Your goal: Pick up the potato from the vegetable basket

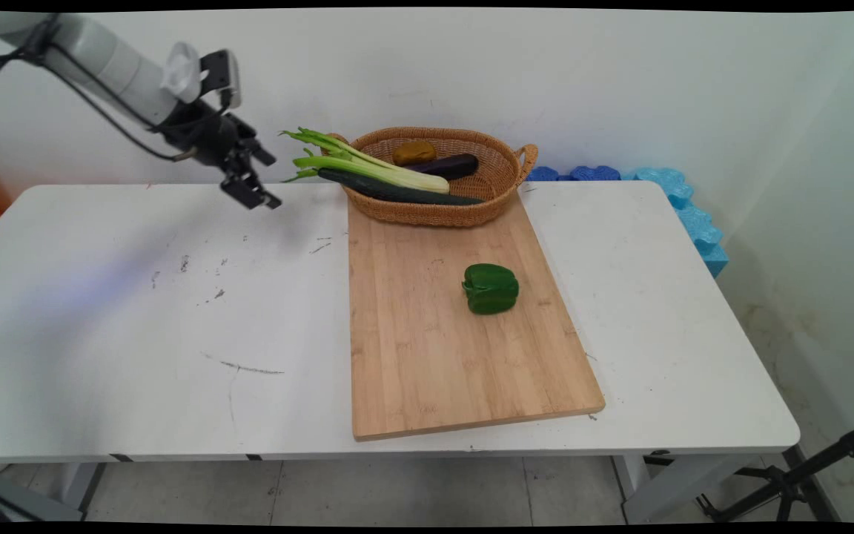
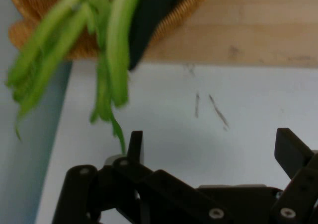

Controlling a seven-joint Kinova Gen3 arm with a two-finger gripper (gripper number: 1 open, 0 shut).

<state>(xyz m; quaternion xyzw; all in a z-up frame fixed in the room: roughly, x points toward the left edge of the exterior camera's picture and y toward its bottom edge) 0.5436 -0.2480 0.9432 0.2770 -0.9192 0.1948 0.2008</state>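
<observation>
1. We see the claw raised above the far left part of the desk, released: fingers spread, nothing between them. The hand view confirms it, with the two fingertips well apart and bare desk between.
2. Nearest thing to the claw is the leafy end of the celery, which sticks out over the left rim of the basket toward it. Near, not touching.
3. In the hand view the celery leaves hang down from the top left, above the left fingertip, with the dark cucumber beside them and the basket rim behind.
4. The basket sits at the back, its front resting on the far end of the cutting board. We count four things in it: celery, cucumber lying along the front, a dark purple eggplant behind, and a brownish-yellow lump at the back that we can't identify.
5. A green pepper sits alone on the board, right of centre, well apart from the claw and clear of the basket.
6. Blue foam blocks lie along the wall behind the desk's right corner.
</observation>
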